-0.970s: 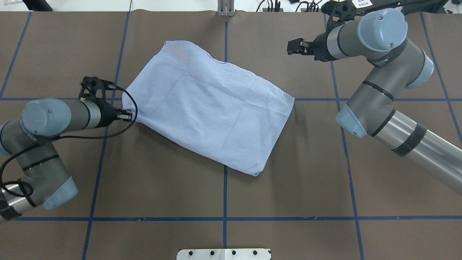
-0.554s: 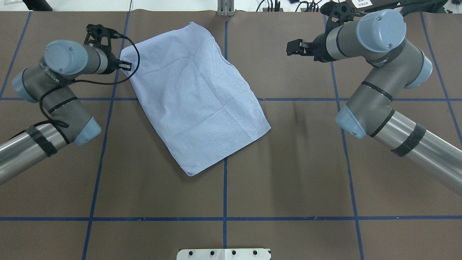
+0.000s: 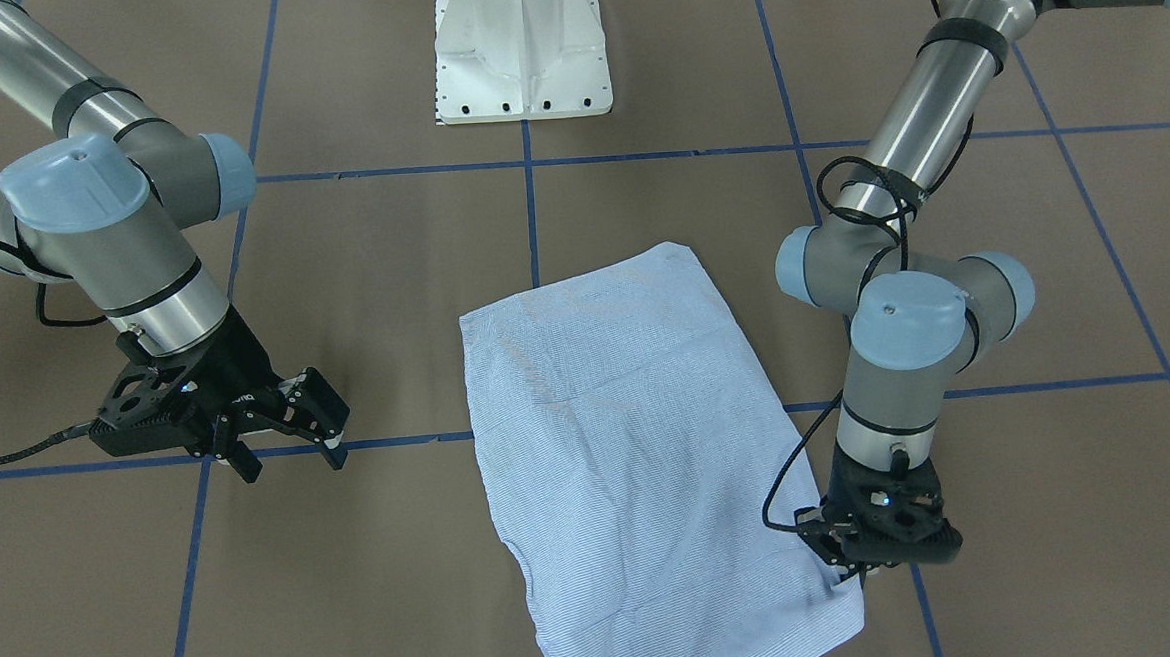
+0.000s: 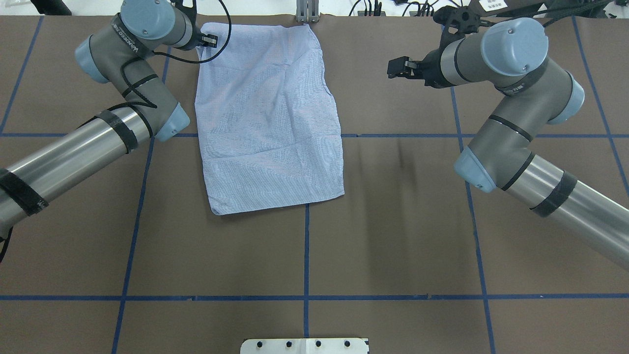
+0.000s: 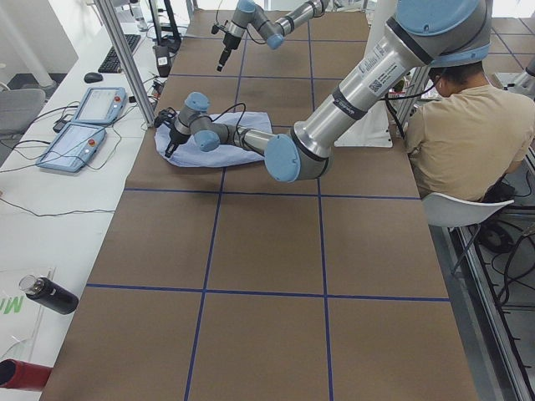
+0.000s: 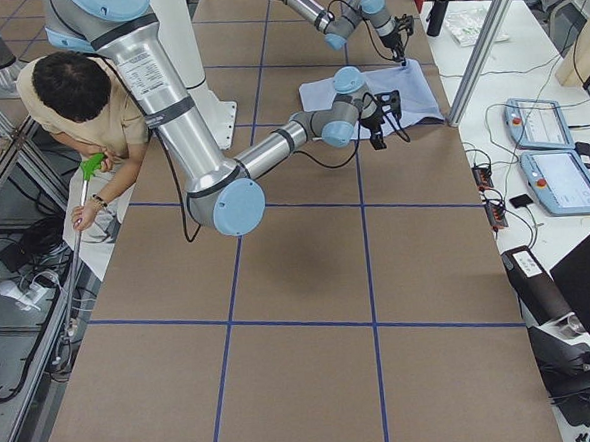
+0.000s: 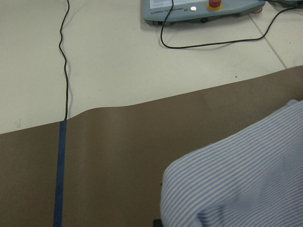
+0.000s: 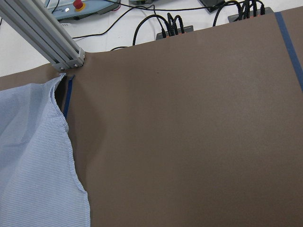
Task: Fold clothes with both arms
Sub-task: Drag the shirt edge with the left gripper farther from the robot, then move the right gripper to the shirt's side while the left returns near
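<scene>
The clothes are one light blue striped shirt (image 4: pixel 268 118), folded into a flat rectangle on the brown table at the far left of centre; it also shows in the front view (image 3: pixel 642 466). My left gripper (image 4: pixel 210 39) is shut on the shirt's far left corner, close to the table's far edge. From the front, this gripper (image 3: pixel 861 572) points down at a slant onto that corner. The left wrist view shows striped cloth (image 7: pixel 236 184) right at the fingers. My right gripper (image 4: pixel 393 67) hovers open and empty, well to the right of the shirt (image 8: pixel 33 156); the front view shows it (image 3: pixel 289 459) with fingers spread.
An aluminium post (image 4: pixel 307 12) stands at the far edge beside the shirt's far right corner. Teach pendants (image 5: pixel 84 125) and cables lie on the white bench beyond. The white pedestal (image 3: pixel 522 46) is at the near edge. A person (image 5: pixel 460 125) sits beside the base.
My left gripper has pulled the shirt's corner toward the far edge, swinging the shirt from a slant to lie straight. The right arm has barely moved.
</scene>
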Robot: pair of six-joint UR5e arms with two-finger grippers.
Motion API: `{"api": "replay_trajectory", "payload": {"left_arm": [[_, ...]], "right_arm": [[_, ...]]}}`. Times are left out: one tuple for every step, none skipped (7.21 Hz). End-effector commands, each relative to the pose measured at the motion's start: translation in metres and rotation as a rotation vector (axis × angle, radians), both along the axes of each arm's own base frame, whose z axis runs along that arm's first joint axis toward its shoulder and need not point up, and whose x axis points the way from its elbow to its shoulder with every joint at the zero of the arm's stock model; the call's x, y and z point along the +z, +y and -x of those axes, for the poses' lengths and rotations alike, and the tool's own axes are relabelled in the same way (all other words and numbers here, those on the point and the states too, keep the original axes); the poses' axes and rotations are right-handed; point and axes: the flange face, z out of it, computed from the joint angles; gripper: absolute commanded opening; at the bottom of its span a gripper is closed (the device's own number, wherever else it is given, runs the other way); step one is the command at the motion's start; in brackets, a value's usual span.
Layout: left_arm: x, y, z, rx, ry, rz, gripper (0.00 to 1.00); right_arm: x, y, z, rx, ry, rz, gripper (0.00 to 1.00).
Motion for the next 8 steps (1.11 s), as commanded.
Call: {"api": "replay_trajectory", "payload": {"left_arm": [[0.001, -0.027, 0.055, 0.049, -0.033, -0.054, 1.0], [0.016, -0.033, 0.091, 0.118, -0.036, -0.062, 1.0], [0.025, -0.012, 0.105, 0.118, -0.016, -0.082, 1.0], [0.017, 0.021, 0.124, 0.105, 0.03, -0.117, 1.0], [0.029, 0.07, 0.122, 0.11, 0.138, -0.054, 1.0], [0.028, 0.103, 0.131, 0.073, 0.232, 0.001, 1.0], [0.028, 0.159, 0.109, 0.086, 0.312, 0.058, 1.0], [0.022, 0.212, 0.086, 0.036, 0.411, 0.144, 1.0]], "right_arm": [[-0.007, 0.006, 0.015, 0.001, -0.012, 0.008, 1.0], [-0.018, 0.008, 0.022, 0.016, -0.033, 0.038, 1.0], [-0.048, 0.01, 0.043, 0.039, -0.022, 0.108, 1.0], [-0.079, 0.023, 0.069, 0.081, -0.012, 0.185, 1.0], [-0.093, 0.057, 0.084, 0.107, -0.03, 0.228, 0.99], [-0.109, 0.091, 0.098, 0.151, -0.053, 0.285, 0.98], [-0.121, 0.114, 0.106, 0.159, -0.028, 0.33, 0.98], [-0.125, 0.125, 0.109, 0.163, -0.034, 0.355, 0.97]]}}
